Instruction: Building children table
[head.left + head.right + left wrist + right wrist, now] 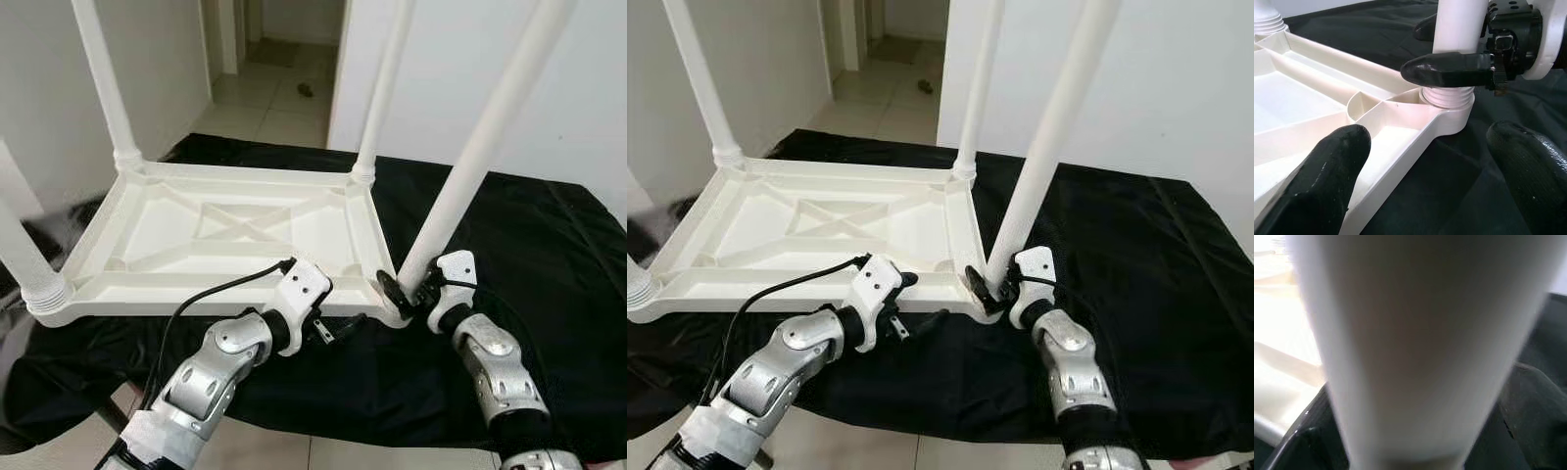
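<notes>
Gripping one of four legs point(490, 127), right hand point(409, 292)

White walls point(39, 88), tiled hallway floor point(265, 108)

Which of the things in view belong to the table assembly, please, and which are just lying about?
Job: upturned white tabletop; near-right table leg, clamped by right gripper; the other legs; left gripper, open beside tabletop's edge.

Lying about: black cloth; small dark object on hallway floor.
</notes>
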